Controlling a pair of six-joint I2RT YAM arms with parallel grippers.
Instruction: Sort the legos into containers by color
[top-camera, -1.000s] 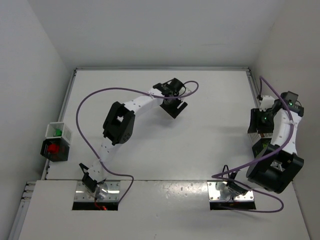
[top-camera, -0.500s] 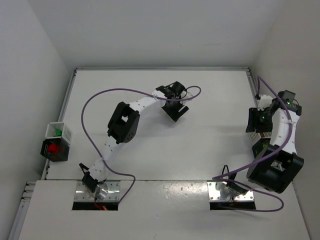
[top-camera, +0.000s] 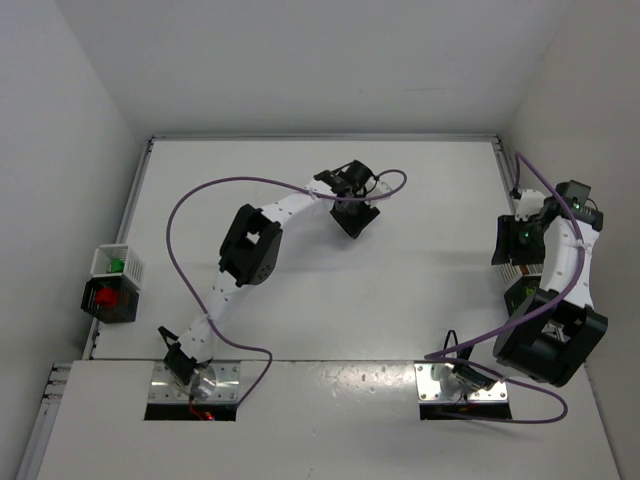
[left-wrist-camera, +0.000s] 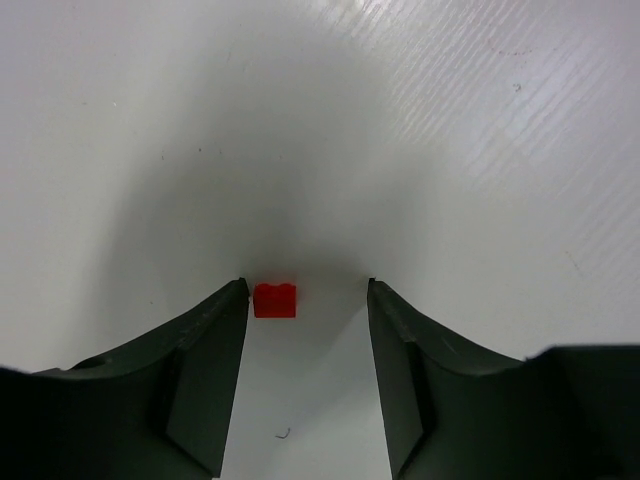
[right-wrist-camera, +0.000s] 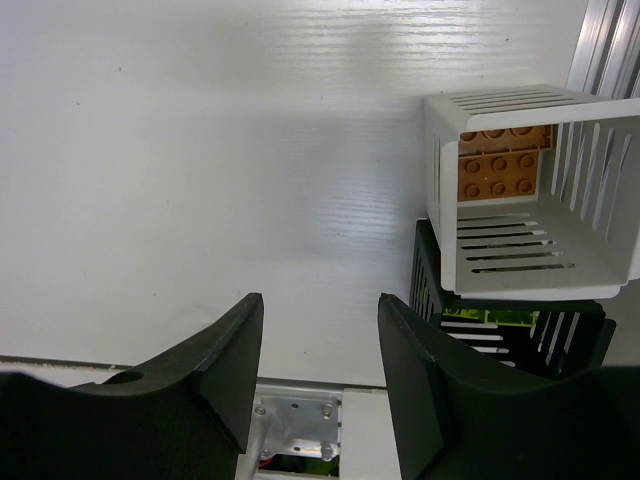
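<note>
A small red lego (left-wrist-camera: 274, 300) lies on the white table between the fingers of my left gripper (left-wrist-camera: 306, 287), close against the left fingertip (left-wrist-camera: 225, 305). The jaws stand apart, wider than the brick, and do not clamp it. In the top view this gripper (top-camera: 355, 215) is at the far middle of the table and hides the brick. My right gripper (right-wrist-camera: 320, 300) is open and empty, just left of a white container (right-wrist-camera: 520, 250) holding orange bricks (right-wrist-camera: 500, 165). It sits at the table's right edge (top-camera: 512, 262).
Below the white container is a black slatted bin (right-wrist-camera: 500, 330) with something lime green inside. At the left edge stand a white bin (top-camera: 117, 263) with a green piece and a black bin (top-camera: 110, 298) with a red piece. A purple cable (top-camera: 190, 215) arcs over the left arm.
My left gripper has shifted slightly right and its jaws have narrowed around the red lego. The right arm has barely moved.
</note>
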